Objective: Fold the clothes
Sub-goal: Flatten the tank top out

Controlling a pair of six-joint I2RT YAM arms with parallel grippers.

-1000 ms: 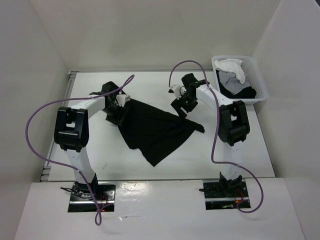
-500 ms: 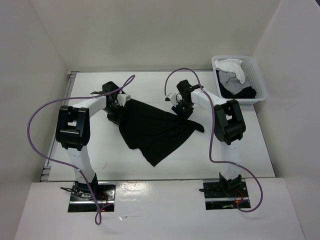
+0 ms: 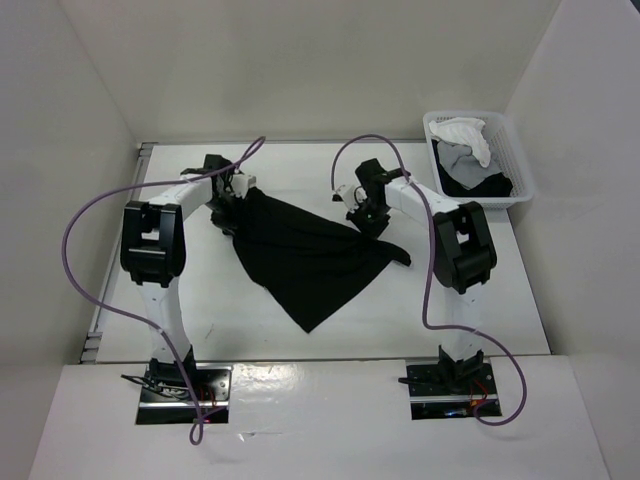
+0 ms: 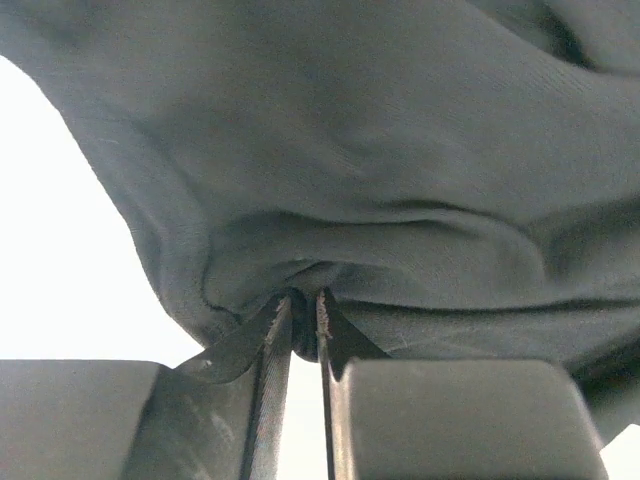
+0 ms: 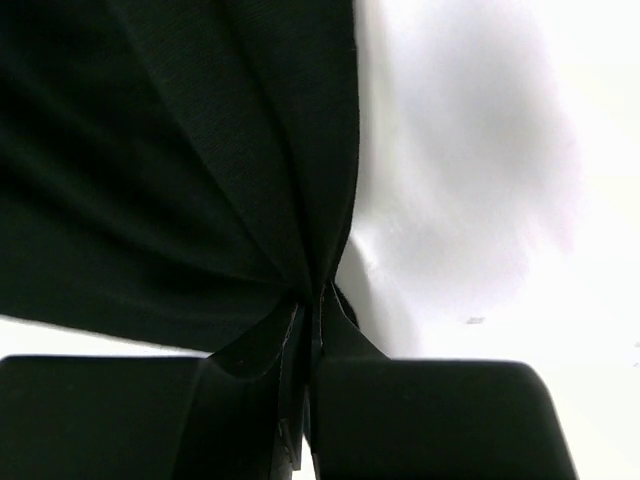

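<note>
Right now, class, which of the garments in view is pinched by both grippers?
The black top spread on the table: the left gripper and right gripper each clamp its far edge. The white garment and grey garment lie untouched in the basket.

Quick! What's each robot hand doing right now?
Left gripper: closed on the black top.
Right gripper: closed on the black top too.

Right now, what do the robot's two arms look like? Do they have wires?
Yes! The left arm and the right arm are both white with chunky black joints. A long purple cable loops beside each one. The left end effector and the right end effector are black, each with two thin, flat fingers.
</note>
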